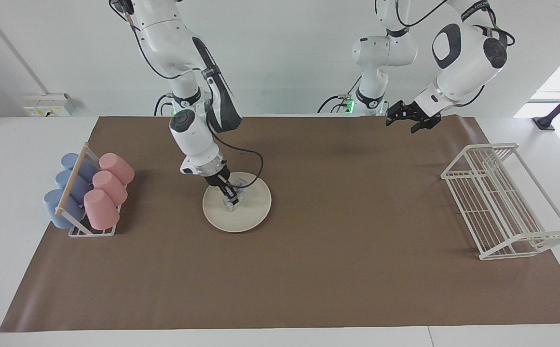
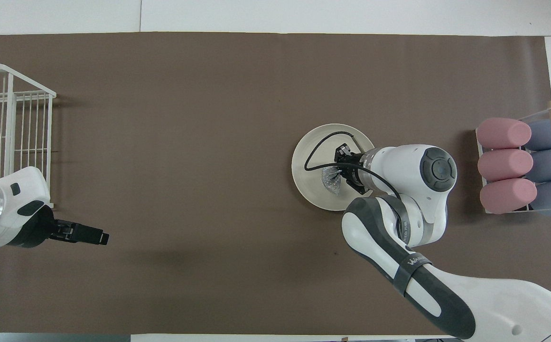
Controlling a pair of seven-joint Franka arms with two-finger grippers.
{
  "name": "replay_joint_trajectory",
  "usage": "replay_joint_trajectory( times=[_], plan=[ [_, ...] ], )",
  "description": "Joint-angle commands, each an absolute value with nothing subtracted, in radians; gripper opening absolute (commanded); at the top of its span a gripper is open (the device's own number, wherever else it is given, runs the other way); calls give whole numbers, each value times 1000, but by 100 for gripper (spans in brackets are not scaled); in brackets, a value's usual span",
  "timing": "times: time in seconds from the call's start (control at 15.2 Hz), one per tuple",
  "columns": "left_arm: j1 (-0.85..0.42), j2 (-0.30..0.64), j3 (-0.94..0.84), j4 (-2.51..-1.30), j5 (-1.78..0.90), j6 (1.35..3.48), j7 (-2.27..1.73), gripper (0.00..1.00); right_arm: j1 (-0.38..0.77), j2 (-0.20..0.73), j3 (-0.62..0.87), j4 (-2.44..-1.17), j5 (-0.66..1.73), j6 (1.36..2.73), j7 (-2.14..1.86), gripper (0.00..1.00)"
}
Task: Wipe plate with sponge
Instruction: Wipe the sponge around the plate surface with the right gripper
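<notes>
Wiping: right claw [image 1: 232, 198] is clamped on the sponge [image 1: 234, 200] and presses it onto the plate [image 1: 248, 214], on the half toward the cup rack [image 1: 91, 230].
Plate: lies flat on the brown mat [image 1: 308, 270] on the counter [image 1: 14, 154], nearer the right arm's end; nothing holds it down.
Sponge: small glittery wad, seen in the overhead view [image 2: 331, 178] just off the claw tips, touching the plate's face.
Left claw: [image 1: 411, 121] fingers apart, holding nothing, waiting in the air over the mat, well apart from the plate.
Risk, plate slide: a hard sideways stroke could likely push the loose plate across the mat, since no second claw steadies it.
Risk, rim tip: pressing down near the rim may tilt the plate up on its edge.
Risk, lost sponge: the soft mesh could snag and pull out of the grip, leaving bare fingers scraping the plate.
Risk, cable: the black cable [image 1: 255, 166] loops low over the plate and might drag on it.
Risk, cups: the pink cups [image 1: 108, 190] and blue cups [image 1: 67, 180] sit near enough that a wide elbow swing could perhaps reach them.
</notes>
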State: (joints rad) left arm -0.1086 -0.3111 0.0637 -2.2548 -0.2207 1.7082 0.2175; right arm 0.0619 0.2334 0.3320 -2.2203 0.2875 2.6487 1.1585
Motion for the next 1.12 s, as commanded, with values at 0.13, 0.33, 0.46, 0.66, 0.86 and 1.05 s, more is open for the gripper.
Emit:
replay_joint_trajectory(
  times=[0.13,0.33,0.46,0.66,0.86,1.05],
  plan=[
    [-92,-301,54,-2243,-202,1729,207,100,112,293,341,-2229,291,2675,1276,0],
    [-92,-301,54,-2243,-202,1733,206,100,88,296,333,-2226,291,2678,1192,0],
    [-94,-301,52,-2243,-201,1741,206,100,17,301,331,-2226,291,2678,1045,0],
    [-94,-301,52,-2243,-201,1741,206,100,-41,302,331,-2224,291,2678,922,0],
    [-94,-299,54,-2243,-201,1740,206,100,-35,308,331,-2224,291,2678,926,0],
    [-94,-299,52,-2241,-201,1744,206,100,-22,313,337,-2227,291,2695,989,0]
  ],
)
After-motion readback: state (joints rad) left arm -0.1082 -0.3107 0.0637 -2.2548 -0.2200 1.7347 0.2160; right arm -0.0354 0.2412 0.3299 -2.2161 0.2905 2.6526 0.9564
